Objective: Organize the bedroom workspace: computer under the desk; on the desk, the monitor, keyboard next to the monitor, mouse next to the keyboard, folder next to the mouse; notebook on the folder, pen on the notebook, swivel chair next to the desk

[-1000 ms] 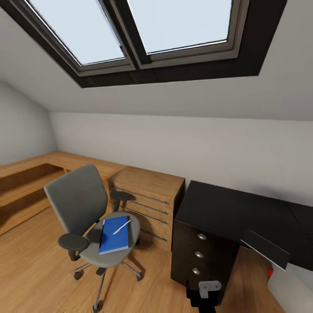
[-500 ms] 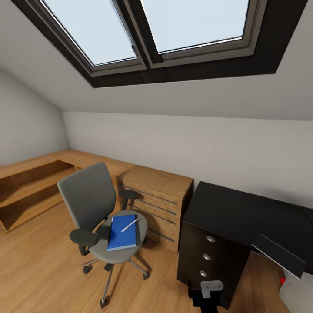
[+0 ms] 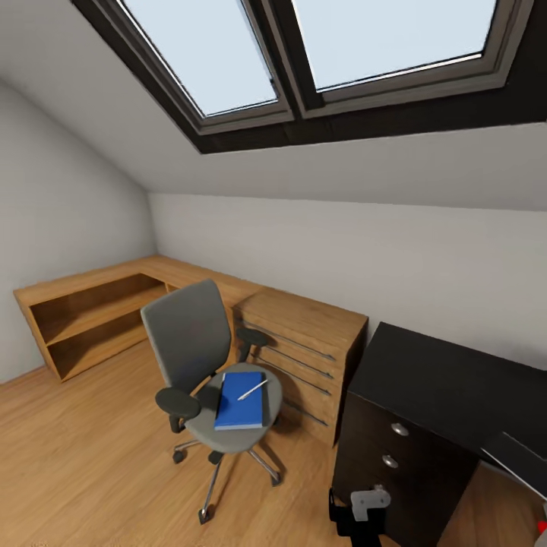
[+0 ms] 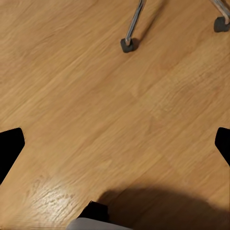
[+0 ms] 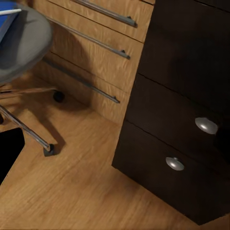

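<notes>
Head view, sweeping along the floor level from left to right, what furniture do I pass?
Open wooden shelf → swivel chair with the folder on its seat → wooden drawer cabinet → desk.

The grey upholstered swivel chair (image 3: 209,357) stands on the wooden plank floor (image 3: 83,448), left of the glossy black desk with its drawer unit (image 3: 425,425) and just before the light wooden drawer cabinet (image 3: 304,349). On its seat lies the flat blue folder (image 3: 240,401), with the thin white pen (image 3: 251,390) on top. A low wooden open shelf (image 3: 91,319) runs along the left wall, under the skylight windows (image 3: 304,53)
</notes>
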Motion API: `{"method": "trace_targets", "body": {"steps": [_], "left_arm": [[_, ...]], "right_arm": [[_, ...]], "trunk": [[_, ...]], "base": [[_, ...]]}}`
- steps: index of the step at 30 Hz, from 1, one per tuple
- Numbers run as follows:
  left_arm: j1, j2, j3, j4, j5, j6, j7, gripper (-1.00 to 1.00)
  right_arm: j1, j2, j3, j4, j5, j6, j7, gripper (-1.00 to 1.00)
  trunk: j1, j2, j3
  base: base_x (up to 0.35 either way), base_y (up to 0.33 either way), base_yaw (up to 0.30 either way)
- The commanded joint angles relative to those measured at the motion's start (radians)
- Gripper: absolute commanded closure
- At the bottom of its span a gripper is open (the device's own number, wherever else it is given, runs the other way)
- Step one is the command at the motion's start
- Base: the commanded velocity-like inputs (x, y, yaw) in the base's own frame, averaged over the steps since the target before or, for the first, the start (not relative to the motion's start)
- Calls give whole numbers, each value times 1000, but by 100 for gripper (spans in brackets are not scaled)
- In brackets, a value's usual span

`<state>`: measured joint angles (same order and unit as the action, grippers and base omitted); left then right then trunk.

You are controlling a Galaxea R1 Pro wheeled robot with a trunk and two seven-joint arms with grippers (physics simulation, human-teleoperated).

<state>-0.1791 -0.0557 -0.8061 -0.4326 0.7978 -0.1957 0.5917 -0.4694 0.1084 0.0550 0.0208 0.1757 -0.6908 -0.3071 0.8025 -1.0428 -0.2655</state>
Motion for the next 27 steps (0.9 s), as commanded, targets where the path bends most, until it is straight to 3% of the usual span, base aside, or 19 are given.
{"method": "trace_targets", "body": {"steps": [1,18,27], "left_arm": [[-1,0,-8,0,11,-6,5,-100],[-1,0,-8,0,11,-6,4,-100],[-1,0,-8,0,11,-7,5,-100]], "right_arm": [[-1,0,5,2,7,-1,-10,-100],[-1,1,7,2,7,-2,-10,-100],[-1,1,7,2,7,-3,-10,-100]], "trunk": [[0,-1,-2],[0,-1,-26],[0,-1,-38]], "base": [[0,0,182],[0,1,145],[78,211,123]]}}
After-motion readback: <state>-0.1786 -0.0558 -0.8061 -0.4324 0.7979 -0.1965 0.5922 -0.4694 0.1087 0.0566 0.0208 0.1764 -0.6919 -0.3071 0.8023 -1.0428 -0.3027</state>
